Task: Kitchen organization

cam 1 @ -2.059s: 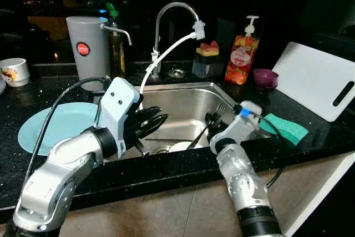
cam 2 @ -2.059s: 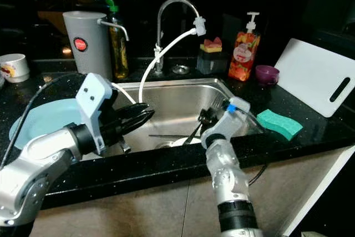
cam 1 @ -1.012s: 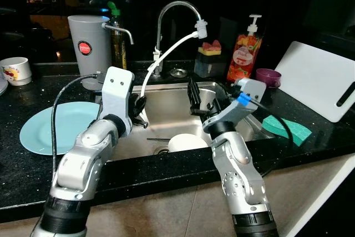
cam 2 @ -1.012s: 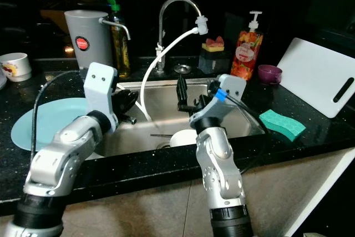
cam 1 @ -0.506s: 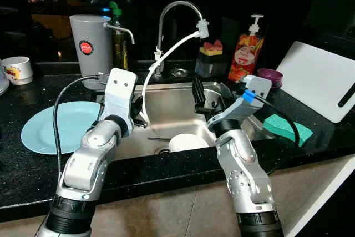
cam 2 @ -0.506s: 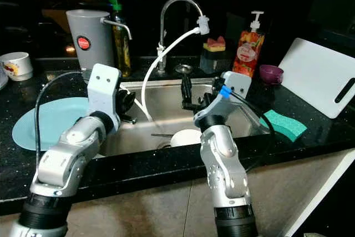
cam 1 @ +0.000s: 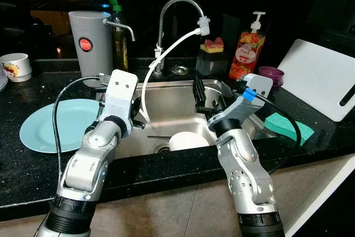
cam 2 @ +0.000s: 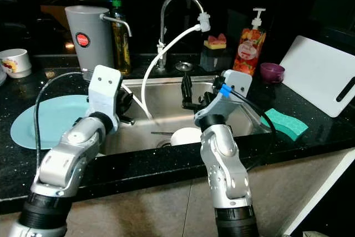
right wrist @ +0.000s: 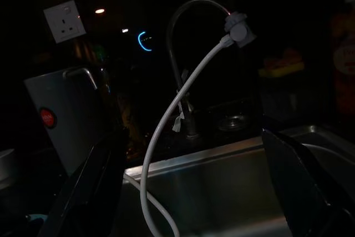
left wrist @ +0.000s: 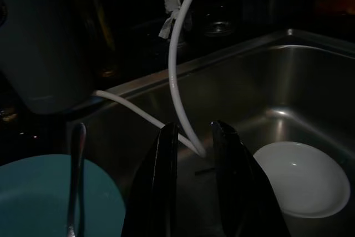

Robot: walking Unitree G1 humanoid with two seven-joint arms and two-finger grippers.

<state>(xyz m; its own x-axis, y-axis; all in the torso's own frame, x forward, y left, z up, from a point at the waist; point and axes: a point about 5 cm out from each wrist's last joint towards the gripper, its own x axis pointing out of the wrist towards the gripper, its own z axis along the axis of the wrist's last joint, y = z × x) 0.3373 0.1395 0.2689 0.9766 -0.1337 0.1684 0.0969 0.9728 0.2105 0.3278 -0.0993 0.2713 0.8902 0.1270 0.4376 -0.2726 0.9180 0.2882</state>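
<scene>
Left gripper [left wrist: 191,137] fingers slightly parted, empty, over stainless steel sink [cam 1: 177,106] left edge; right gripper [cam 1: 198,90] spread wide, empty, above white round bowl [cam 1: 188,140].

Home kitchen — sink [cam 1: 183,99], faucet [cam 1: 176,5], countertop [cam 1: 33,162].

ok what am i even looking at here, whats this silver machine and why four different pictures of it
It is a humanoid robot standing at a kitchen sink. Two pictures come from the cameras in its head, looking down; the two dark ones come from cameras on its wrists. Each silver arm ends in two black fingers. The left gripper is nearly closed and holds nothing; the right gripper, raised over the sink, is open and empty. A white bowl lies in the sink. On the black counter are a light blue plate, a green sponge, a white cutting board and a soap bottle.
</scene>
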